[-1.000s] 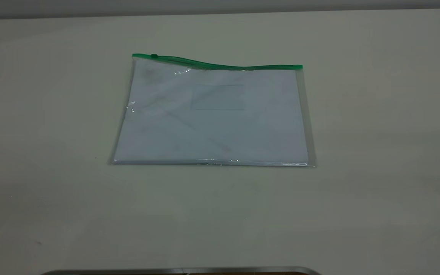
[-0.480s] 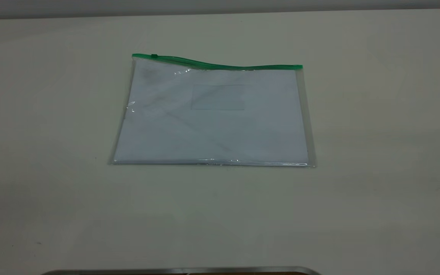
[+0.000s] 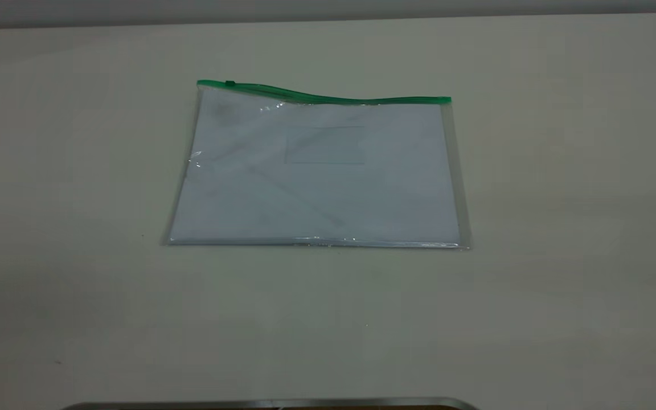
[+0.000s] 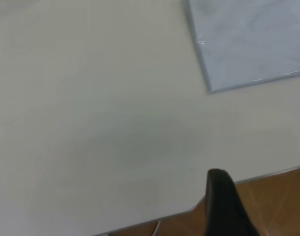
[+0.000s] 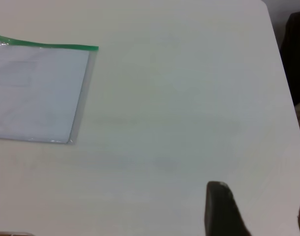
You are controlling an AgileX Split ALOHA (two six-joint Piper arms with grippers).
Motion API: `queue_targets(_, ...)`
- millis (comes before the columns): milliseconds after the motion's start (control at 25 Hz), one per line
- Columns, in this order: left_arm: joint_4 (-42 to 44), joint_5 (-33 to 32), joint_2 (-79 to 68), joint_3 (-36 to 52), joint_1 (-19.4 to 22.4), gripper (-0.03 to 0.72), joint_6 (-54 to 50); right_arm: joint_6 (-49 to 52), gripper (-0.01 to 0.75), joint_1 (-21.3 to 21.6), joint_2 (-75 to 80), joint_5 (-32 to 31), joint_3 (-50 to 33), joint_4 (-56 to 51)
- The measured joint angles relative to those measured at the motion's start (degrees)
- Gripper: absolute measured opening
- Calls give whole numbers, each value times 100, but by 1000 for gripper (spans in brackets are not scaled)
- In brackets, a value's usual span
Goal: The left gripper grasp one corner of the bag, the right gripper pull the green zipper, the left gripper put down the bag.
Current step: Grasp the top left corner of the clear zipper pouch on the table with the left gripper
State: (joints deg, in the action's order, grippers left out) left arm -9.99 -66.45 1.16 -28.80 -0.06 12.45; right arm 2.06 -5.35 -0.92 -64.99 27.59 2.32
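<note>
bag (image 3: pixel 316 171) flat on counter (image 3: pixel 561 228), green zipper (image 3: pixel 328 97) untouched; left end effector (image 4: pixel 258 206) and right end effector (image 5: pixel 255 209) spread, empty (both well clear).

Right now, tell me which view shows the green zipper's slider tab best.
The exterior view: the whole green zipper runs along the bag's far edge, slider tab near its left end. The right wrist view catches only the strip's other end; the left wrist view shows none.

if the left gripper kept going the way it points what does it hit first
Probably bare table. One finger of the left gripper shows over the table's near edge, and the bag lies off to the side, farther on. Depth is unclear.
</note>
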Motion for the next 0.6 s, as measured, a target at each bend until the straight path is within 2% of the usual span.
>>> queue_targets(200,-116,210,0,0,0,455,0,0,413,0,0,0,0,0)
queue_targets(440,-70,1171,-317,-19,75,455,-154,-250,413,0,181,89,25,-283)
queue_targets(600,-110,1736,-1598,-19,100,455,-201,-751,413,0,1108,955,69,-649)
